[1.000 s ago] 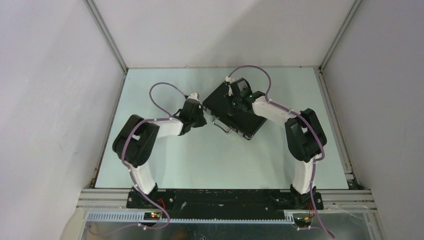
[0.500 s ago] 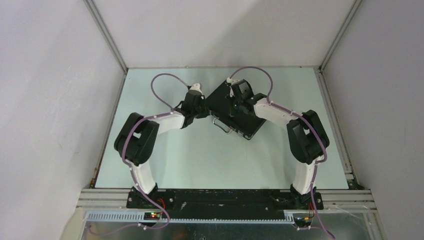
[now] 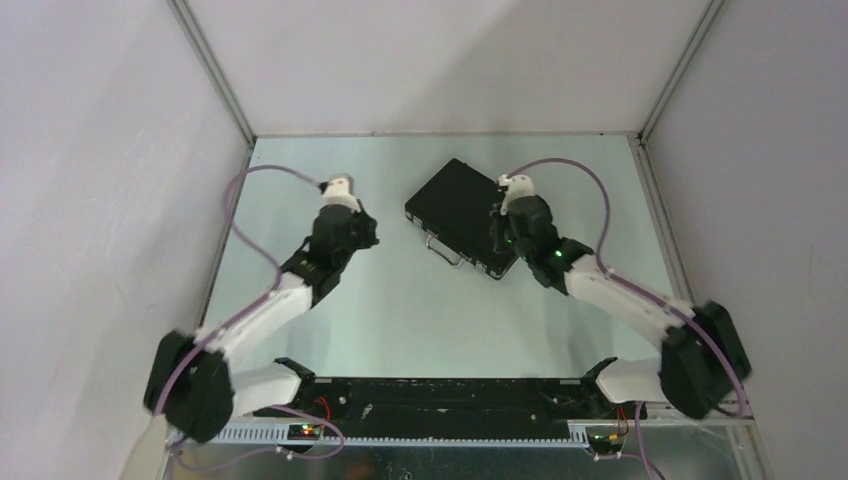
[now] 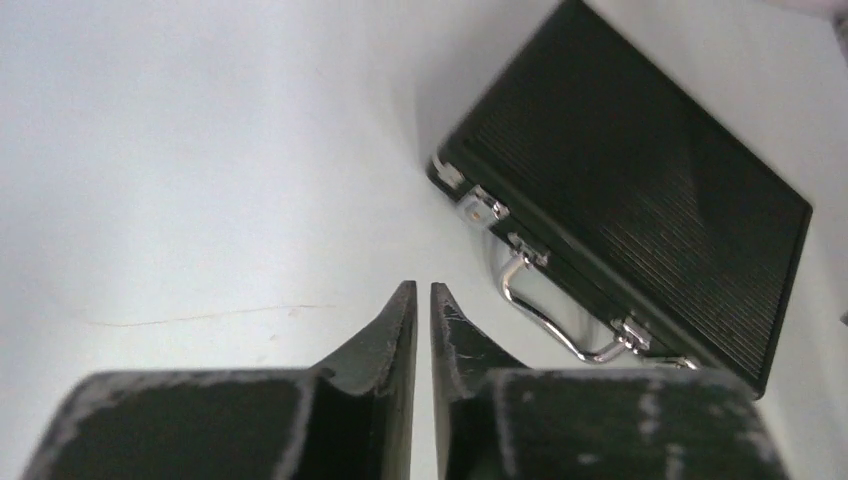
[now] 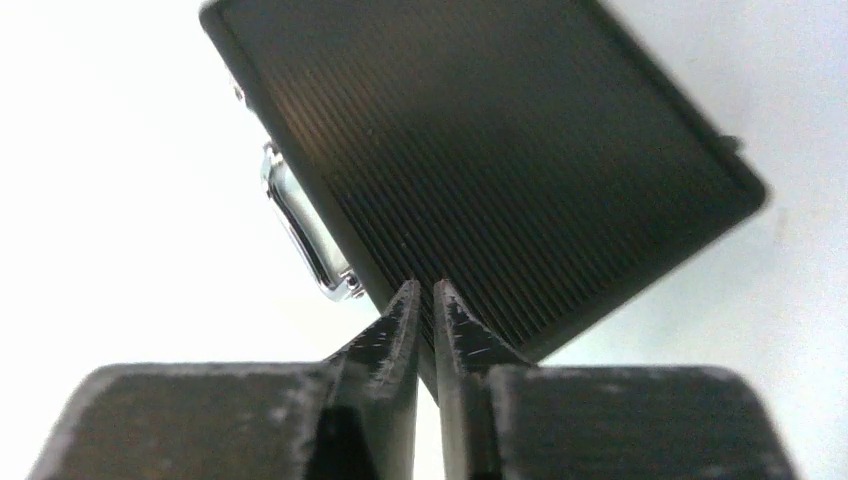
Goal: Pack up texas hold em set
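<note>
Case: the black case [image 3: 462,215] is being shown shut and lying flat on the table [image 3: 400,310], toward the far middle and turned at an angle to the table edges.
Lid: a flat rectangle with rounded corners is being presented in the right wrist view, its black skin ribbed with fine parallel lines and catching a dull sheen.
Handle: a thin, bright metal loop [image 4: 545,305] is being seen on the case's long side that faces the arms, lying out on the table.
Latches: two small shiny metal latches [image 4: 483,208] are being seen on that same side, one at each end of the handle.
Left claw: the left claw [image 4: 421,290] is being held above bare table to the left of the case, well apart from it. It is clenched almost shut, with only a thin slit between the tips and nothing gripped.
Fingers: matte black wedges [image 4: 385,340] tapering to points are being shown, their inner edges scuffed pale.
Right claw: the right claw [image 5: 424,287] is being held over the case's near right corner, its tips overlapping the lid's edge in its own view. Contact cannot be told. It is clenched likewise to a narrow slit, and nothing is grasped.
Table: a smooth, pale, faintly greenish sheet is being lit evenly.
Cables: purple cables [image 3: 250,190] are being looped in arcs over both arms.
</note>
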`<control>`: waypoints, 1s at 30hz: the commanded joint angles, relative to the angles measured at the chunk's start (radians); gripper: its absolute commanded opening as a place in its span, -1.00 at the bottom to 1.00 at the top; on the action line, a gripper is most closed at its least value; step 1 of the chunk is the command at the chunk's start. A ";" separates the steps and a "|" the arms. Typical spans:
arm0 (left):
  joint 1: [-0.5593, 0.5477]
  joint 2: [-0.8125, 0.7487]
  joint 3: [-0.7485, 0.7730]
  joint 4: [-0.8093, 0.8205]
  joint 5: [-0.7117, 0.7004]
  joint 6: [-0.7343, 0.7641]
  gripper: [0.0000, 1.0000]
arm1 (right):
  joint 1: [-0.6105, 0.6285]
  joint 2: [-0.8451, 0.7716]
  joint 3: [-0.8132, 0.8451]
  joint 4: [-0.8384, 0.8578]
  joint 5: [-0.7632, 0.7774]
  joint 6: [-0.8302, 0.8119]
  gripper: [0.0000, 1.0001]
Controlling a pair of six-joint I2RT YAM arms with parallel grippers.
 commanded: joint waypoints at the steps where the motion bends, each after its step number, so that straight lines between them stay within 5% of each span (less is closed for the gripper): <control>1: 0.019 -0.258 -0.115 0.021 -0.193 0.103 -0.49 | 0.006 -0.240 -0.124 0.216 0.192 -0.005 -0.57; 2: 0.020 -0.293 -0.160 0.045 -0.227 0.130 -0.37 | 0.003 -0.297 -0.153 0.216 0.239 -0.004 -0.50; 5: 0.020 -0.457 -0.245 0.120 -0.279 0.178 0.49 | -0.008 -0.382 -0.186 0.177 0.391 0.008 0.02; 8: 0.020 -0.566 -0.370 0.230 -0.336 0.278 0.93 | -0.026 -0.465 -0.250 0.202 0.518 -0.038 0.26; 15: 0.020 -0.665 -0.584 0.511 -0.557 0.462 0.99 | -0.097 -0.580 -0.590 0.568 0.576 -0.314 0.92; 23: 0.093 -0.474 -0.669 0.755 -0.548 0.523 0.99 | -0.397 -0.527 -0.791 0.831 0.128 -0.225 0.85; 30: 0.188 -0.352 -0.692 0.933 -0.460 0.552 0.99 | -0.478 -0.326 -0.735 0.950 0.048 -0.224 0.84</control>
